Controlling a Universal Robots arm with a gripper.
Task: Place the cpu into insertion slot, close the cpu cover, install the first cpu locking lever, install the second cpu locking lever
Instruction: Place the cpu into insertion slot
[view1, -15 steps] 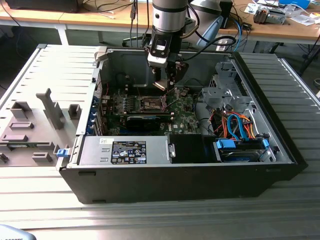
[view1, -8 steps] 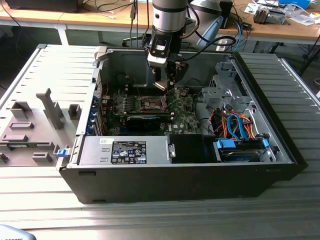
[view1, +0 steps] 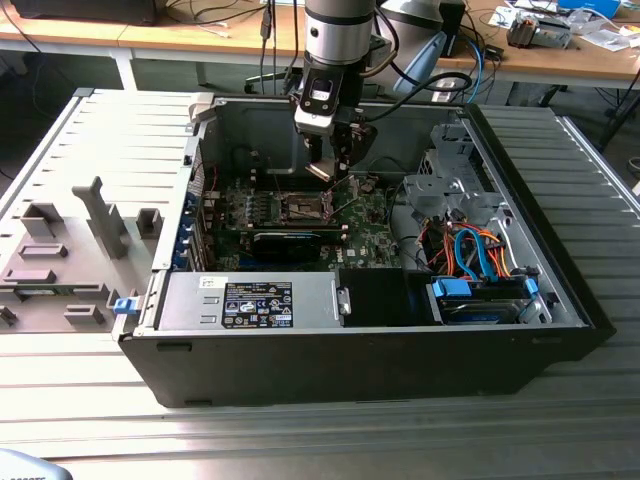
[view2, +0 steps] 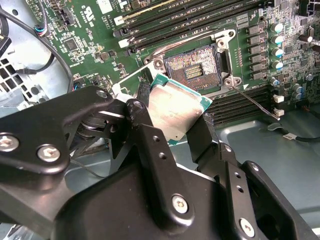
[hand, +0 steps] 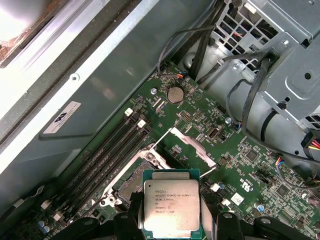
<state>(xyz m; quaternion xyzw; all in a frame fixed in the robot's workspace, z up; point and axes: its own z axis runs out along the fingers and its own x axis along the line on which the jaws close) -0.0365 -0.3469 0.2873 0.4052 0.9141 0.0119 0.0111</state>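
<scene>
1. We see the gripper (view2: 172, 120) closed on the cpu (view2: 175, 112), with its black fingers (view2: 145, 130) clamped on two opposite edges and the dull metal top facing both wrist cameras.
2. The cpu hangs tilted above the green board (view2: 90, 40), just beside the insertion slot (view2: 192, 70) and not seated in it. The slot's dark centre lies bare.
3. In the first wrist view the cpu cover (hand: 195, 146) seems to stand raised off the slot, though the angle leaves us unsure.
4. In the exterior view the arm reaches down into the open computer case (view1: 560, 300).
</scene>
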